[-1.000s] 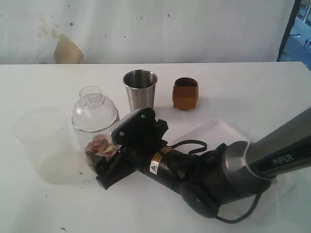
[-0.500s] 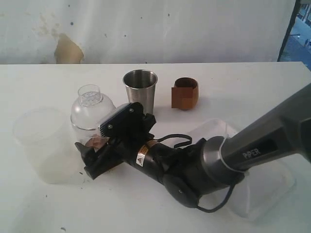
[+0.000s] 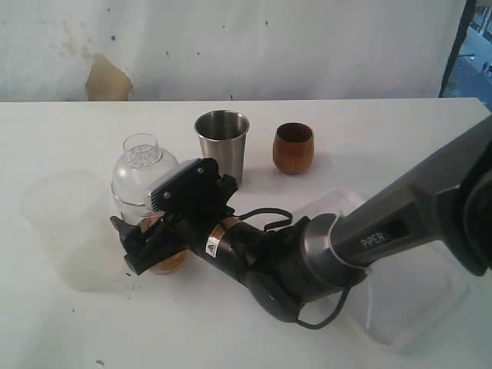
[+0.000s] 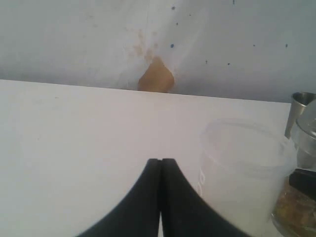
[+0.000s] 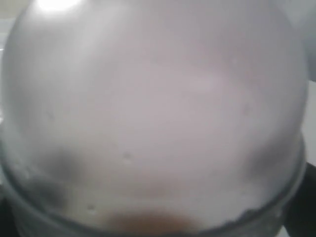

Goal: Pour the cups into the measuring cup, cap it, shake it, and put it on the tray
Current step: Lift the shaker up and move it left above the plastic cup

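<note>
The measuring cup stands left of centre with brown pieces in its bottom and the clear domed cap on top. My right gripper reaches across from the right and is open, with a finger on each side of the cup's lower body. In the right wrist view the cap fills the picture, blurred. The steel tumbler and the wooden cup stand behind. The white tray lies under the right arm. My left gripper is shut on nothing and hangs over bare table.
A wide frosted plastic cup stands just left of the measuring cup, close to the right gripper's fingertips. The left wrist view shows it as the frosted cup. The wall runs along the table's far edge.
The right gripper has slid left, and its fingers now stand on both sides of the measuring cup. The capped cup has shifted slightly left. The left gripper has not changed.
</note>
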Motion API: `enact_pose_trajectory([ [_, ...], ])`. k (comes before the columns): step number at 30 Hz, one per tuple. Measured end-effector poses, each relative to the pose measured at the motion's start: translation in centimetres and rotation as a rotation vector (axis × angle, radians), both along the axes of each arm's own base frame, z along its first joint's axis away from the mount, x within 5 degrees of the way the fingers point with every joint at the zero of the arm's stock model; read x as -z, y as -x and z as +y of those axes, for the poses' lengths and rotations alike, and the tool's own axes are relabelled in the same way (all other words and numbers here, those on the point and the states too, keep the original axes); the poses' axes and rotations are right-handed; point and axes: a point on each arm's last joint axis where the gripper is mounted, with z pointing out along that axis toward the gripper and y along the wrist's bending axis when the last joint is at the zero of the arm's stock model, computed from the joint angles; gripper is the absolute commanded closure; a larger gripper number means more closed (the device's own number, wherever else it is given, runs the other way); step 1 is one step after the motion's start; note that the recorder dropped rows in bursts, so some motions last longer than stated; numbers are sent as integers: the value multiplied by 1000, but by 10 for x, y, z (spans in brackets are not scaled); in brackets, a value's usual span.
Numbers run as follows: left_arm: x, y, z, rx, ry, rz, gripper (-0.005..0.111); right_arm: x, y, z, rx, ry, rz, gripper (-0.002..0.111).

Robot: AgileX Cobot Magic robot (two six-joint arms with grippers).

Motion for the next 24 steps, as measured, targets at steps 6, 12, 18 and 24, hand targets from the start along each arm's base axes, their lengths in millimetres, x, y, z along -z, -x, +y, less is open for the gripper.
enact_pose_trajectory([
  [6, 0, 0, 0, 0, 0, 0, 107, -1, 0, 0, 6, -30, 24, 77],
  [12, 0, 0, 0, 0, 0, 0, 107, -1, -2, -1, 41, -87, 78, 108],
  [18, 0, 0, 0, 0, 0, 0, 107, -51, 3, -9, 41, 50, 42, 108],
  [24, 0, 0, 0, 0, 0, 0, 107, -120, 14, -16, 29, -132, -25, 108],
])
